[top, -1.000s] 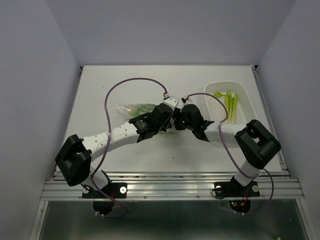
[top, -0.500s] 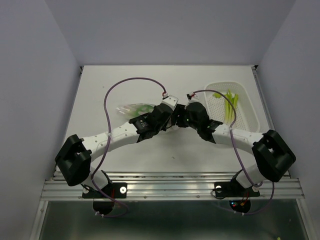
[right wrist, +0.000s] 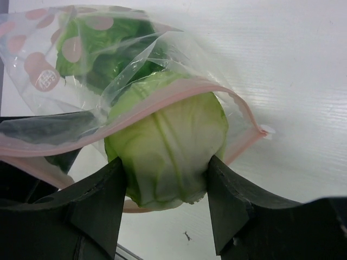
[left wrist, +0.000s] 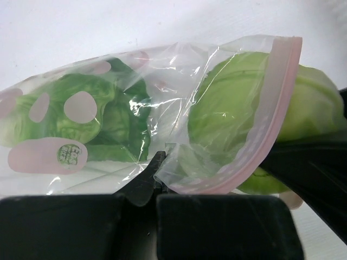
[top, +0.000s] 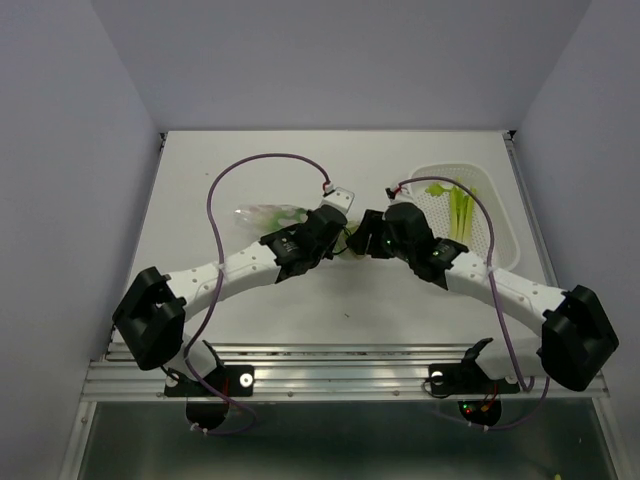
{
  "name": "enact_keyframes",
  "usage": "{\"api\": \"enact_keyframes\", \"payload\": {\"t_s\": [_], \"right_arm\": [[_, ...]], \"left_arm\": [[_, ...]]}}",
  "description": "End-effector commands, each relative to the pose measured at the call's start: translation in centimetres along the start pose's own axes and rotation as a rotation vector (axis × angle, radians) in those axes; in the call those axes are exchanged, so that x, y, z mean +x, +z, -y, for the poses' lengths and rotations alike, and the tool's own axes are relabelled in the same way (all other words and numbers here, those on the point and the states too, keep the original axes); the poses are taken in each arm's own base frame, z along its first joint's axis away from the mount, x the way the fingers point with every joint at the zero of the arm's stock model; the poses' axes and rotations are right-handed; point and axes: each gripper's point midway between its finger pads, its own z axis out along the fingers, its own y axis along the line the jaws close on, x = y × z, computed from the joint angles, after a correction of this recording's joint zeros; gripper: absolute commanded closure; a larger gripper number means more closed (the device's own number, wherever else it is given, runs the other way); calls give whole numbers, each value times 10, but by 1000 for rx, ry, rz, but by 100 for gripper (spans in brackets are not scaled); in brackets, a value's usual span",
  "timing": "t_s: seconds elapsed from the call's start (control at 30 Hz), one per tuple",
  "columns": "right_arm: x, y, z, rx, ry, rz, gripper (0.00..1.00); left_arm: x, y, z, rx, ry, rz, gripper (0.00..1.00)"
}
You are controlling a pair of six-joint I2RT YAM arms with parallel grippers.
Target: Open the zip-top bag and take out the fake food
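- My left gripper [left wrist: 156, 187] pinches the bag [left wrist: 162, 81] lip.
- My right gripper [right wrist: 165, 184] clamps the lettuce [right wrist: 168, 146], half out of the mouth.
- The basket [top: 497, 215] sits at 2 o'clock.

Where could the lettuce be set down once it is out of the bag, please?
Bare table runs along the far edge behind the bag, and in the near middle between the arms. The basket has room beside its strips. Crowded at centre around the lettuce.
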Motion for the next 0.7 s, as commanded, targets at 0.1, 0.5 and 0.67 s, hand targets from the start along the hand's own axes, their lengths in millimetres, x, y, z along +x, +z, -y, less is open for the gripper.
{"api": "enact_keyframes", "payload": {"t_s": [0.1,0.5,0.67], "right_arm": [[-26,-33,-14,-23,-84,40,72],[-94,-105,21,111,-98,261,72],[-144,-112,88,292,-23,352,72]], "left_arm": [[-19,-3,-9,-41,-39,38,100],[-23,-4,-12,-43,-54,45,100],[-27,-8,-12,-35,-72,59,100]]}}
